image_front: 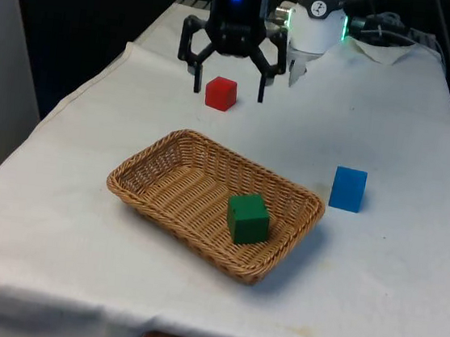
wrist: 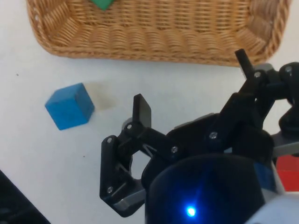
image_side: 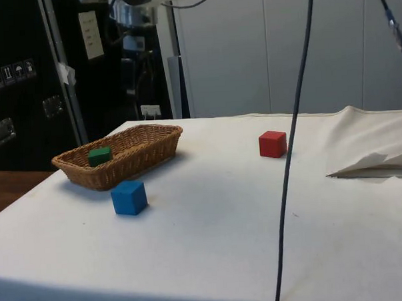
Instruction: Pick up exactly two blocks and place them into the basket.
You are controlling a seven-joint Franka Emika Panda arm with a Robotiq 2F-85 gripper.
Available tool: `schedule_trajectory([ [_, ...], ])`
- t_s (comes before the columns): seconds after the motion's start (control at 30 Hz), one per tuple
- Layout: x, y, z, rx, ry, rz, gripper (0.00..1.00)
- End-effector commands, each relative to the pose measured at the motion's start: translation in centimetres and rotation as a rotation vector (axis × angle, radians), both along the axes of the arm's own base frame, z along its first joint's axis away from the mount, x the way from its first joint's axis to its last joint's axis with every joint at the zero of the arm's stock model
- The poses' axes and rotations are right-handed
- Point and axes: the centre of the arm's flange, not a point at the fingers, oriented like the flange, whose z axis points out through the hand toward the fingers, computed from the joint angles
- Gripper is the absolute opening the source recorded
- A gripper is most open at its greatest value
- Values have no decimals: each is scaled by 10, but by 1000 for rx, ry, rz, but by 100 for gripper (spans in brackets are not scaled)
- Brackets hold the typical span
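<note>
White cloth (image_front: 374, 283) (creased far end), dark cabinets (image_side: 24, 78), basket (image_front: 170, 150)

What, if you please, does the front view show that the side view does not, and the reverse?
The front view alone shows the black gripper, fingers open, hanging above the table by the basket. The side view alone shows dark cabinets and a hanging black cable. Both share the oblong woven wicker basket holding the green cube, with the blue cube on the white cloth.
</note>
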Motion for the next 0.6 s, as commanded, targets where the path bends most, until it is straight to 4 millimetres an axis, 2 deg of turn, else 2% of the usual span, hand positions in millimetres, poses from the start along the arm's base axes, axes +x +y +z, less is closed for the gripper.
schedule_trajectory([
  [0.0, -6, -4, 3, -11, -9, 0, 100],
  [0.4, -42, -30, 14, -21, -15, 6, 100],
  [0.43, -37, -26, 12, -10, -10, 5, 100],
  [0.57, -56, -39, 18, -24, -17, 8, 100],
])
